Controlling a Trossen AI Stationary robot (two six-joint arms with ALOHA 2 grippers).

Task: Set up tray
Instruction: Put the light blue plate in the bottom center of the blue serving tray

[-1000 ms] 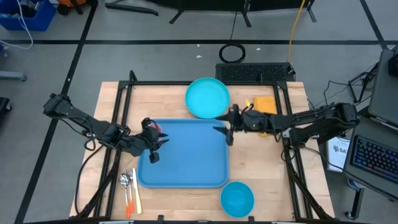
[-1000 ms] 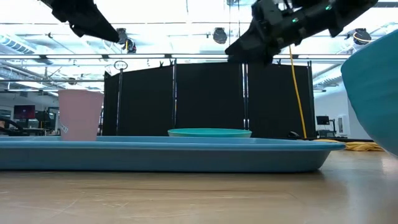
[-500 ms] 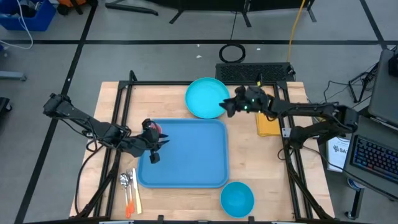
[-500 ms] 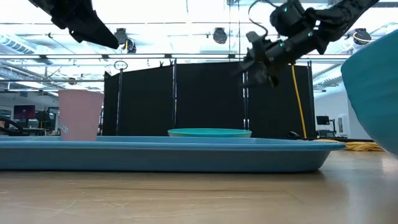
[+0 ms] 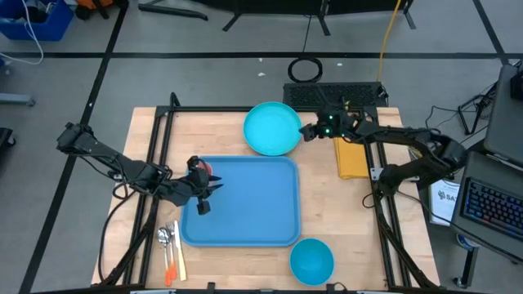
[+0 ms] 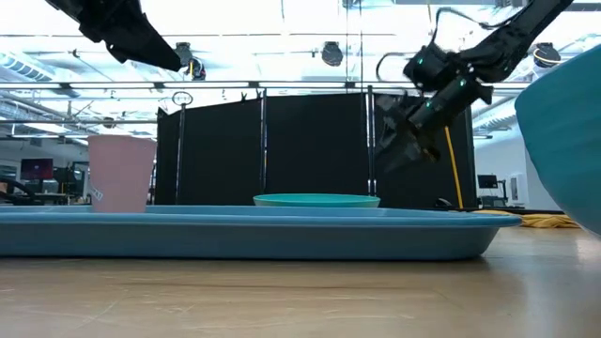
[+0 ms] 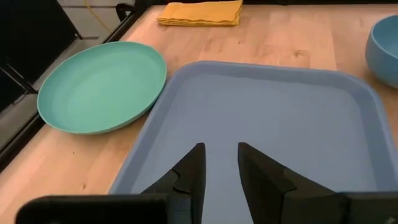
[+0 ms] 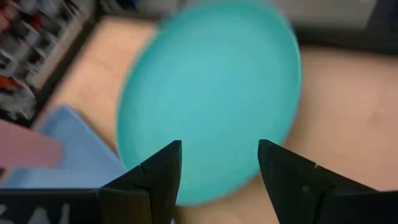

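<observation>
Tray (image 5: 245,200): blue, flat on the table (image 5: 351,204) at centre, holding only the pink cup, long sides running toward 9 and 3 o'clock; central spot suits loading from either side.
Plate (image 5: 272,128): round cyan, on the table at 12 o'clock of the tray, just beside its far rim, apparently not overlapping it.
Right gripper (image 5: 309,132): above the plate's 3 o'clock edge, fingers spread apart and holding nothing; wrist view frames the plate between the fingers, so likely lining up to take the plate by its rim.
Left gripper (image 5: 206,194): over the tray's 9 o'clock rim, fingers slightly parted with nothing between them; seems parked there, clear of the right arm's path.
Pink cup (image 6: 120,173): upright, at the tray's 10 o'clock corner, close by the left gripper; standing on the tray.
Bowl (image 5: 311,261): small, blue, on the table at 5 o'clock of the tray, just off its corner.
Cutlery (image 5: 171,249): on the table at 7 o'clock of the tray, beside its rim.
Yellow cloth (image 5: 353,155): folded, at 2 o'clock of the tray, partly under the right arm.
Progress: judged early, with only the pink cup yet on the tray.
</observation>
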